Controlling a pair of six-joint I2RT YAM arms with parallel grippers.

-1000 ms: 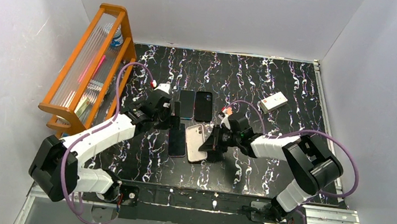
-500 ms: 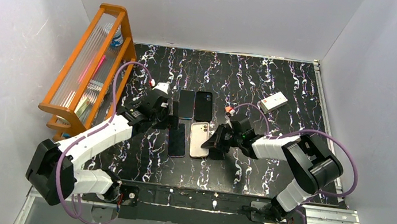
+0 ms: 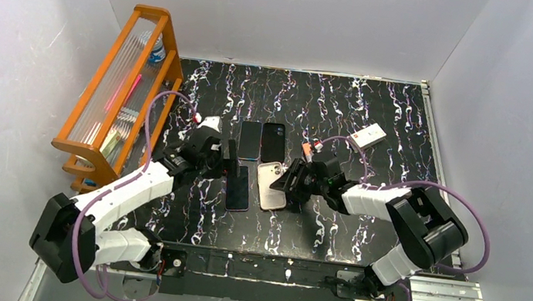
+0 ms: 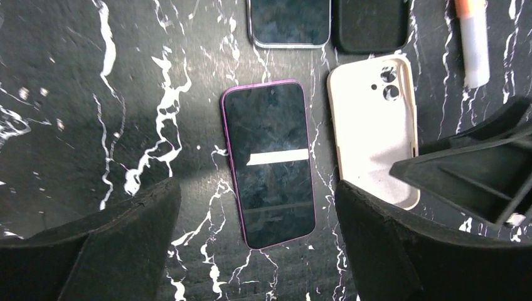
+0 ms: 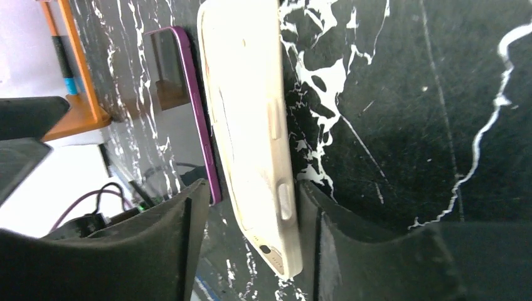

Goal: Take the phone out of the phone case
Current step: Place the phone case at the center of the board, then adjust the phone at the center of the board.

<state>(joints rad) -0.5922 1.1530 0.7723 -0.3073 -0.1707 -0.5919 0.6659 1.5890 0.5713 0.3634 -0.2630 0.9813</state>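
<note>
A purple-edged phone [image 3: 239,187] lies screen up on the black marbled table, out of its case [image 4: 268,163]. Right beside it, a cream phone case [image 3: 268,186] lies flat and empty, camera holes showing [image 4: 375,128]. My left gripper [image 4: 256,200] hovers open by the phone, touching nothing. My right gripper [image 5: 251,194] stands open astride the case's long edge [image 5: 248,119]. One finger is close against the case and the other stands apart from it. The phone's purple rim [image 5: 188,94] shows just beyond the case.
A second dark-screened phone [image 3: 250,140] and a black case [image 3: 274,142] lie just behind the pair. An orange rack [image 3: 124,85] stands at the left edge. A small white box [image 3: 367,137] sits at the back right. White walls enclose the table.
The cream case, held tilted up by my right gripper a second ago, now lies flat and the gripper has opened. My left gripper drew back slightly and widened a little.
</note>
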